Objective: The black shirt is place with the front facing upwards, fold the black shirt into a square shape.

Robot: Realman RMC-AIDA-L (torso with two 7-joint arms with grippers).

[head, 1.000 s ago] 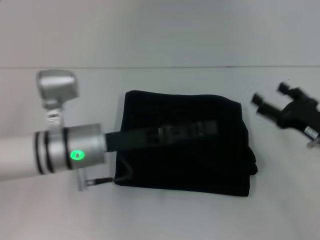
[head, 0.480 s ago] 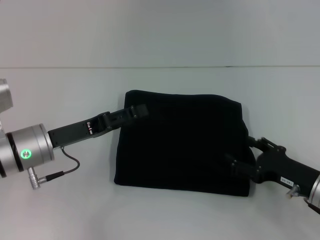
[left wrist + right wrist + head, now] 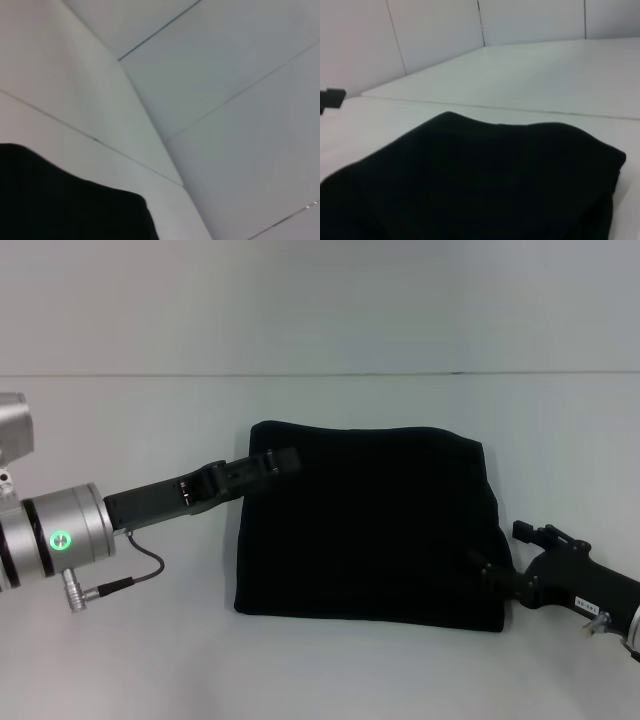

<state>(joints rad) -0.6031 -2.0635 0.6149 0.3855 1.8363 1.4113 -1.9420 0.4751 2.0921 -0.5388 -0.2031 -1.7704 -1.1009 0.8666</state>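
The black shirt lies folded, near-square, mid-table — left gripper at its far-left corner, right gripper at its near-right edge, finger states unclear — final squaring likely needs light, even tugs.

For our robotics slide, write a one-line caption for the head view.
Folded black shirt on white table, left gripper at its far-left corner, right gripper at its near-right corner.

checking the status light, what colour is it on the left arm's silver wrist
Green, clearest in the head view.
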